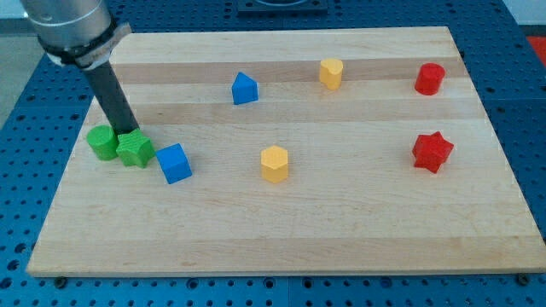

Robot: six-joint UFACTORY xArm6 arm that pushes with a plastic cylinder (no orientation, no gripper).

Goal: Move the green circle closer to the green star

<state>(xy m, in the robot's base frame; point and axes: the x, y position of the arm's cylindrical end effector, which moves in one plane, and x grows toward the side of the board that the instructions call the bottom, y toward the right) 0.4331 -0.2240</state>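
1. The green circle (102,142) sits touching the green star (135,149), at the worktop's (341,230) left edge.
2. My tip (128,131) rests just above their seam; circle to its left.
3. No jaws: a bare rod.

Our arm enters from the far left corner of the scene, where its thick grey end section (72,30) fills the top of the view and is cut off by the frame. From it our straight dark rod (111,95) slopes down and slightly to the right. Our tip (130,132) sits at the left side of the scene, at the rod's lowest visible point. We carry no jaws; the rod is bare along the whole length we can see.
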